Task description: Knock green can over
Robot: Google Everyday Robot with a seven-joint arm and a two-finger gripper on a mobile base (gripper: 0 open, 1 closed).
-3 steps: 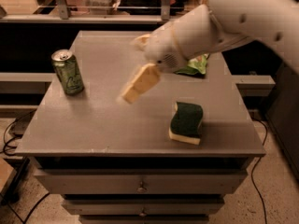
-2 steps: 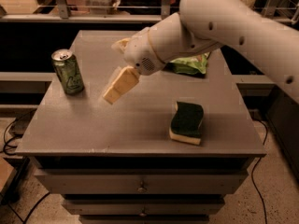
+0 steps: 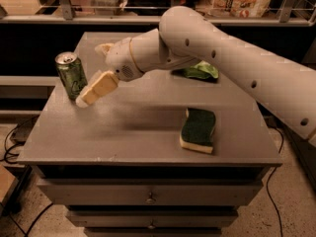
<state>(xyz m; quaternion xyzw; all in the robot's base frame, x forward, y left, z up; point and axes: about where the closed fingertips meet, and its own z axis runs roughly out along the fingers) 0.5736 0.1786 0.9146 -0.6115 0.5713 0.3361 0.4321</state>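
Observation:
The green can [image 3: 71, 76] stands upright near the left edge of the grey table [image 3: 143, 132], silver top up and pale lettering on its side. My gripper [image 3: 91, 75] is just right of the can, with the white arm reaching in from the right. It is open and holds nothing. The near tan finger [image 3: 97, 88] slants down-left, and its tip is at the can's lower right side, touching it or nearly so. The far finger [image 3: 103, 47] shows behind the wrist.
A yellow sponge with a green top [image 3: 198, 130] lies front right on the table. A flat green snack bag [image 3: 200, 71] lies at the back right, partly behind the arm. The table sits on a drawer cabinet [image 3: 148, 196]. Shelves and a rail run behind.
The gripper has swung left across the table, from the middle to right beside the can. The can, sponge and bag have not moved.

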